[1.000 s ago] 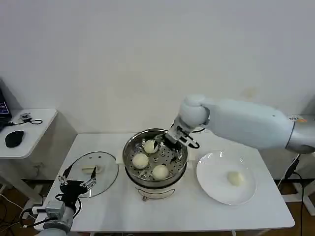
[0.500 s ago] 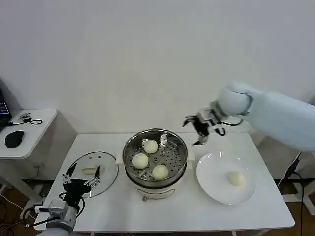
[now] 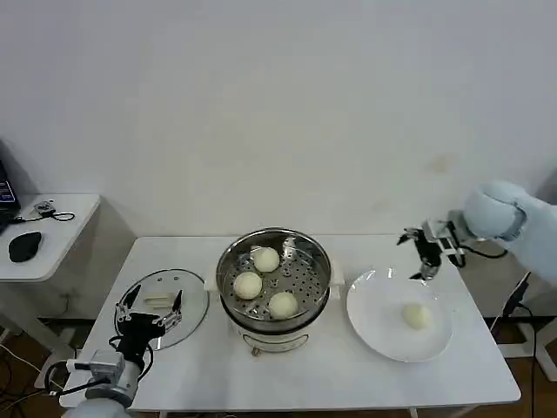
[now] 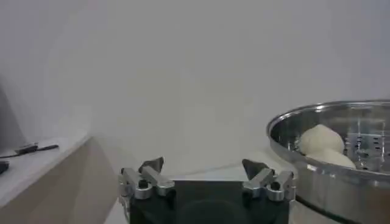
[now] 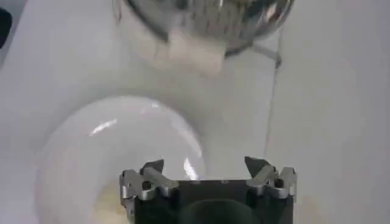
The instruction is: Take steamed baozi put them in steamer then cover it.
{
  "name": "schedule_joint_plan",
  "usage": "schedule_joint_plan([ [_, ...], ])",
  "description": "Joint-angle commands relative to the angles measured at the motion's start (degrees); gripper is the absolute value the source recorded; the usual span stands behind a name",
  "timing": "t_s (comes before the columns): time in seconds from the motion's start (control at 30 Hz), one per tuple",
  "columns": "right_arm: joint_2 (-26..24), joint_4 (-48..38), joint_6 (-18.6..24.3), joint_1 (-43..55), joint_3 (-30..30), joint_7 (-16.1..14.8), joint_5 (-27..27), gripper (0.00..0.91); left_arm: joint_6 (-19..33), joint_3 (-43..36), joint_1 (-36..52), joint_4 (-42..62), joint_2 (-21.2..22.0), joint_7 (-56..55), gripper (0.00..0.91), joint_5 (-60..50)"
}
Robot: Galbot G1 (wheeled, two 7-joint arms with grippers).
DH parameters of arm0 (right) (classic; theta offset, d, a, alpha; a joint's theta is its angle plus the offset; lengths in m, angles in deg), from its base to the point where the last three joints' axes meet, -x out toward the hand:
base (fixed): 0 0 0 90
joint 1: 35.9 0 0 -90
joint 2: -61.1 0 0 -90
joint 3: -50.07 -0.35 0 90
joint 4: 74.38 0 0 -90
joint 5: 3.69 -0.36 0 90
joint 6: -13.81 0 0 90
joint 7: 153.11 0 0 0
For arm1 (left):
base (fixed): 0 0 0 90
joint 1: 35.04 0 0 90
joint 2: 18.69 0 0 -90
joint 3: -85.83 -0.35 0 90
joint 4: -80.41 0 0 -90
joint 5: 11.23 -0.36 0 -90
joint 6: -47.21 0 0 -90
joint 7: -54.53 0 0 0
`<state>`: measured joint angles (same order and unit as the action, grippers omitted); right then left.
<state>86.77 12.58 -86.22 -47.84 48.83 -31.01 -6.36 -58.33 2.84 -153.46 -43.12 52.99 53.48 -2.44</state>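
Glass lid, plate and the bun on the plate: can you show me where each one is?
Glass lid (image 3: 187, 306), head view, on its clear glass near the handle.
Plate (image 3: 376, 305), head view, on a bare white part.
Bun (image 3: 417, 316), head view, on its middle.

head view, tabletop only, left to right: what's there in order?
Left gripper, fingers open, at the near left edge → round clear glass lid with cream bar handle → shiny stainless-steel steamer holding three pale round baozi → flat white plate with one baozi → right gripper, open, above the plate's far edge.
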Motion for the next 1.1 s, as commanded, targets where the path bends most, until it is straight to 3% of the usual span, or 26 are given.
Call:
schedule_joint_plan([
  [0.03,-3.6,-1.7,0.7,-12.7,-4.5,0.0,6.2,0.907,-0.3,-0.3,0.3,0.0,-0.2,0.0,0.907,0.0],
  [0.47,0.8,-7.0,1.5,-20.0,-7.1,-0.5,9.1,0.907,-0.4,0.4,0.4,1.2,-0.1,0.1,0.907,0.1],
  [0.67,3.1,-9.8,1.8,-24.7,-12.3,-0.6,11.2,0.907,-0.3,0.6,0.2,1.7,-0.1,0.0,0.907,0.1],
  [1.1,6.3,-13.3,2.8,-25.6,-14.0,1.0,12.4,0.877,-0.2,0.8,0.1,1.7,0.1,0.1,0.907,0.1],
])
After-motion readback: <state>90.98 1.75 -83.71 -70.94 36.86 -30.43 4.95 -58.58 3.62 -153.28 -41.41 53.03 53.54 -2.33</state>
